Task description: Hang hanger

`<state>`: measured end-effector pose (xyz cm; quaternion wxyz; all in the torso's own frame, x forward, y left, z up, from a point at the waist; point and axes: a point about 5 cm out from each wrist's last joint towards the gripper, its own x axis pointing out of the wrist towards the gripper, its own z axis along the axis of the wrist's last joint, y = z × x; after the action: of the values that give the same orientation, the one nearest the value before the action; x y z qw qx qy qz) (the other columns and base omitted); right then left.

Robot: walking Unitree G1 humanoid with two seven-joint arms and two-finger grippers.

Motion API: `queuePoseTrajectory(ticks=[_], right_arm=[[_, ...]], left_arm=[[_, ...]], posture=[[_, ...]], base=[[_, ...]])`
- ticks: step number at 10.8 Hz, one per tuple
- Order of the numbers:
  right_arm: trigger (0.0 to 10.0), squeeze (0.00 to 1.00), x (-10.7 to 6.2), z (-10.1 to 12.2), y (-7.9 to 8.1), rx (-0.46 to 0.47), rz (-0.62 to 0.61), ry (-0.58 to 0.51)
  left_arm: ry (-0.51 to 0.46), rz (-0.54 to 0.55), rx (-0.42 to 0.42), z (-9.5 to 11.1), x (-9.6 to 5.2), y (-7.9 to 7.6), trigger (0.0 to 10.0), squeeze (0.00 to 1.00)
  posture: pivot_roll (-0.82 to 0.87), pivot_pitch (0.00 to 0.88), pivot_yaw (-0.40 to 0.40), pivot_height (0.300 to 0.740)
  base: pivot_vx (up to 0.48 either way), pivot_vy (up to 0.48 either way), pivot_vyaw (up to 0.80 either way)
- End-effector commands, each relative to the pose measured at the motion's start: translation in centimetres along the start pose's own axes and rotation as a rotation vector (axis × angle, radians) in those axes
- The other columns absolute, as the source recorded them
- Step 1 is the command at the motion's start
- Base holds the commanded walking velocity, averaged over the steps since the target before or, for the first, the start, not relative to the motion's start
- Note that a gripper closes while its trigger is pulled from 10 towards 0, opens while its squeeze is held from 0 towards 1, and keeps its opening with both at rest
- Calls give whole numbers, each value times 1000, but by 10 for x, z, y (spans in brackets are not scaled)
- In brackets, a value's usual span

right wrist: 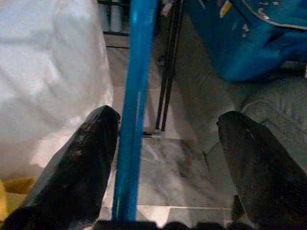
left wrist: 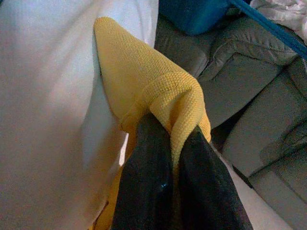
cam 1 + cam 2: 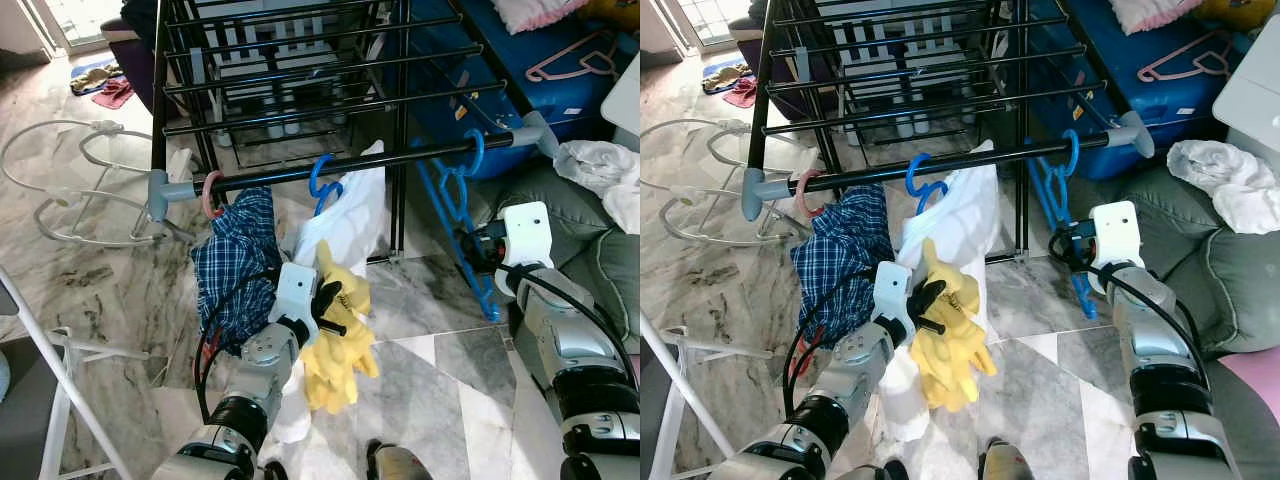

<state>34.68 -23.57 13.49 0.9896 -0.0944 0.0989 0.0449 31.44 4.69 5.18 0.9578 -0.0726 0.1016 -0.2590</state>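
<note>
An empty blue hanger [image 3: 455,200] hangs by its hook on the black rail [image 3: 400,157] of the drying rack, near the rail's right end. My right gripper [image 3: 468,245] is open around its side bar [image 1: 136,96], which runs close to one finger [image 1: 81,163]. My left gripper [image 3: 335,305] is shut on a yellow knitted cloth [image 3: 335,355] that droops in front of a white garment [image 3: 350,215]. In the left wrist view the yellow cloth [image 2: 144,72] is pinched between both fingers. The white garment hangs from a second blue hanger [image 3: 322,180].
A plaid shirt [image 3: 235,255] hangs on a pink hanger [image 3: 210,192] at the rail's left end. Behind the rack lies a blue case [image 3: 520,70] with a pink hanger [image 3: 580,55] on it. A grey sofa [image 3: 580,240] with white laundry [image 3: 605,170] is at right.
</note>
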Motion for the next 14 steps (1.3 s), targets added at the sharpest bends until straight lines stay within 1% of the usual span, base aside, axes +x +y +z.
queuePoseTrajectory(ticks=[1, 4, 5, 6, 7, 8, 9, 10, 11, 12, 13, 14], right_arm=[[0, 0, 2, 2, 4, 10, 28, -8], [0, 0, 4, -1, 8, 12, 37, 8], [157, 0, 4, 0, 9, 12, 40, 8], [627, 0, 5, 0, 11, 13, 44, 8], [745, 0, 5, -1, 13, 12, 46, 8], [2667, 0, 7, 0, 14, 4, 46, 11], [3961, 0, 8, 0, 14, 1, 44, 12], [3529, 0, 12, 4, 14, -7, 39, 11], [4784, 0, 13, 7, 15, -7, 40, 2], [4784, 0, 14, 9, 16, -5, 44, -8], [10000, 0, 15, 8, 22, -12, 68, -9], [10000, 0, 15, 6, 23, -11, 69, -6]], left_arm=[[14, 0, 9, -2, 0, -1, 10000, 0], [27, 1, 10, -4, -1, -1, 10000, 0], [29, 1, 11, -4, -1, -1, 10000, 0], [29, -1, 11, -4, 0, -2, 10000, 0], [30, -3, 12, -4, 0, -3, 10000, 0], [33, -7, 14, -4, 1, -3, 10000, 0], [35, -7, 15, -4, 1, -3, 10000, 0], [37, -10, 17, -4, 1, -3, 10000, 0], [38, -10, 17, -4, 1, -3, 10000, 0], [39, -10, 18, -3, 2, -3, 10000, 0], [41, -9, 20, -3, 2, -3, 10000, 0], [44, -9, 21, -4, 2, -4, 10000, 0]], posture=[[-307, 159, 55, 740], [-306, 159, 54, 740], [-306, 158, 54, 740], [-307, 157, 57, 740], [-307, 157, 57, 740], [-309, 153, 61, 740], [-307, 152, 62, 740], [-306, 152, 63, 740], [-304, 151, 62, 740], [-303, 150, 62, 740], [-302, 148, 64, 740], [-303, 148, 64, 740]], base=[[0, 0, 0], [0, 0, 0], [0, 0, 0], [0, 0, 0], [0, 0, 0], [0, 0, 0], [0, 0, 0], [0, 0, 0], [0, 0, 0], [0, 0, 0], [0, 0, 0], [0, 0, 0]])
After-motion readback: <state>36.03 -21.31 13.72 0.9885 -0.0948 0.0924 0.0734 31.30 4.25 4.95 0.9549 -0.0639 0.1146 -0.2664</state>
